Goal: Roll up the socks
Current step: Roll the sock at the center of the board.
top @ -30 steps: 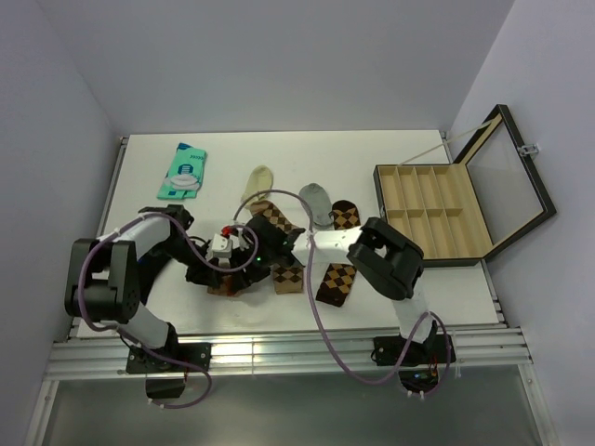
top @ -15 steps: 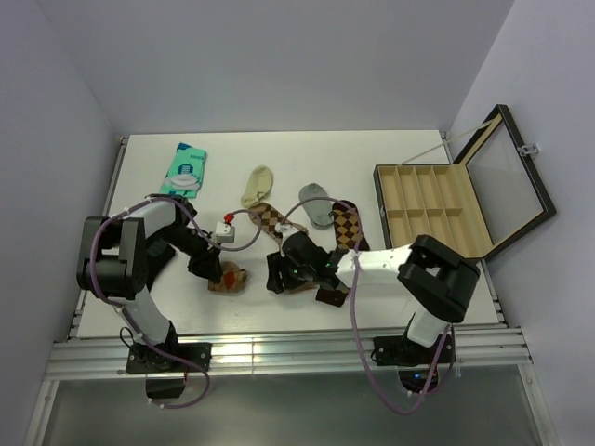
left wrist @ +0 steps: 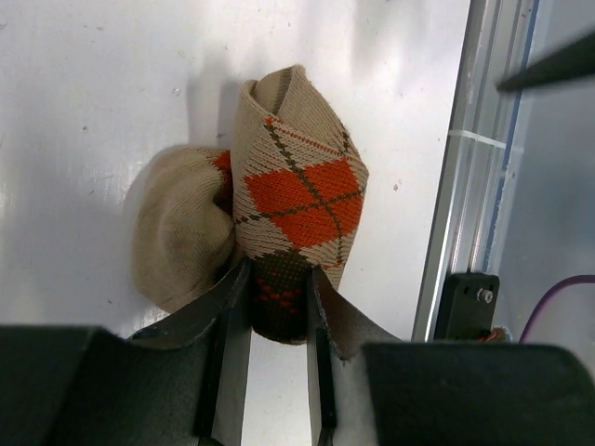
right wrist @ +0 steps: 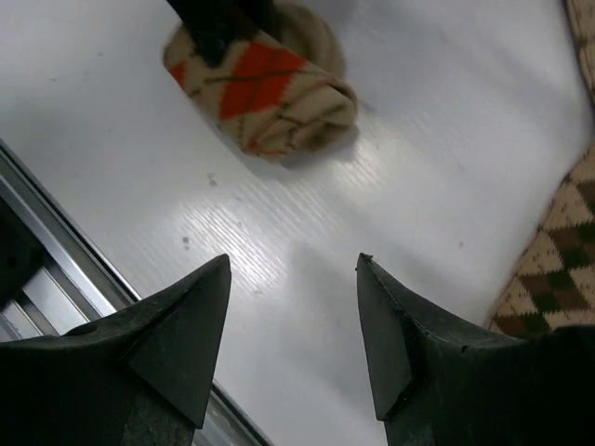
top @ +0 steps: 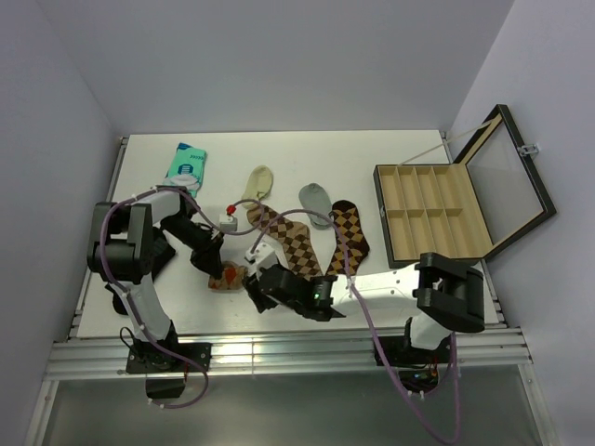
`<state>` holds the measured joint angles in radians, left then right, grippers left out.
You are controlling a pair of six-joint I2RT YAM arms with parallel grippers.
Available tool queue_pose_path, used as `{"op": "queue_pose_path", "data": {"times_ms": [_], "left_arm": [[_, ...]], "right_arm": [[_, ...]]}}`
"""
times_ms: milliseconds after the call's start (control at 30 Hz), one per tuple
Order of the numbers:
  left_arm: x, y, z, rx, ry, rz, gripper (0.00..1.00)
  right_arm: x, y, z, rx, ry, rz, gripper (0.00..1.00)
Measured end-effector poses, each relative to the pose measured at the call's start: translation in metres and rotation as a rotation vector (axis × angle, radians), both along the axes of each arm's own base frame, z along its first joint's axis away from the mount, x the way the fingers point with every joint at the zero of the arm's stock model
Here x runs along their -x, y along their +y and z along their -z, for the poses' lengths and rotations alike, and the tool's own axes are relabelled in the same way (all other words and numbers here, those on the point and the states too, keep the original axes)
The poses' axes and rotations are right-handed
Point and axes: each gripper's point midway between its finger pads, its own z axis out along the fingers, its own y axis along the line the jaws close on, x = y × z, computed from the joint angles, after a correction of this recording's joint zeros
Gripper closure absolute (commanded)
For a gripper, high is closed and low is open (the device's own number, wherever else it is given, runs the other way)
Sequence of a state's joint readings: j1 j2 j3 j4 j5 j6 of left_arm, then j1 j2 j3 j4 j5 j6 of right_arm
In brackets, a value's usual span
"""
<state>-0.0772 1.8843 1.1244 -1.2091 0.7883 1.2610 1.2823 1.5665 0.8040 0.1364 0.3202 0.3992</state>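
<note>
The red-orange sock [left wrist: 297, 200] sits rolled, pinched in our left fingers [left wrist: 234, 372]; we should squeeze firmly lest it unroll. Our right fingers [right wrist: 177, 325] hang wide, empty.

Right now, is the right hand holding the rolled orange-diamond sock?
No, the right hand stands open and empty, apart from the rolled sock.

Top external: fixed high behind the arm bases, looking down and away over the whole table [top: 390, 149]; near rail [top: 279, 346] along the bottom.
Left wrist: very close, obliquely down past left fingers [left wrist: 209, 311] onto rolled sock [left wrist: 297, 195]; near rail at frame right.
Right wrist: low, oblique, close to tabletop, facing left past right fingers [right wrist: 177, 325].
All three share that sock and rail.
</note>
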Motion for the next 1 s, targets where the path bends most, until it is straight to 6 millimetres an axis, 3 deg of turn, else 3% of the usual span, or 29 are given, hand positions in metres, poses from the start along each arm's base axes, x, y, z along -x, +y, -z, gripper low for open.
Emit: {"op": "queue_pose_path", "data": {"times_ms": [233, 600, 1000], "left_arm": [[-0.002, 0.0, 0.001, -0.011, 0.04, -0.018, 1.0], [-0.005, -0.001, 0.002, -0.022, 0.094, -0.033, 1.0], [-0.007, -0.001, 0.003, -0.034, 0.15, -0.046, 1.0]], "right_arm": [[-0.004, 0.033, -0.015, 0.072, -0.17, -0.067, 0.34], [-0.02, 0.068, 0.007, 0.236, -0.29, -0.153, 0.33], [-0.028, 0.087, 0.027, 0.348, -0.35, -0.208, 0.33]]}}
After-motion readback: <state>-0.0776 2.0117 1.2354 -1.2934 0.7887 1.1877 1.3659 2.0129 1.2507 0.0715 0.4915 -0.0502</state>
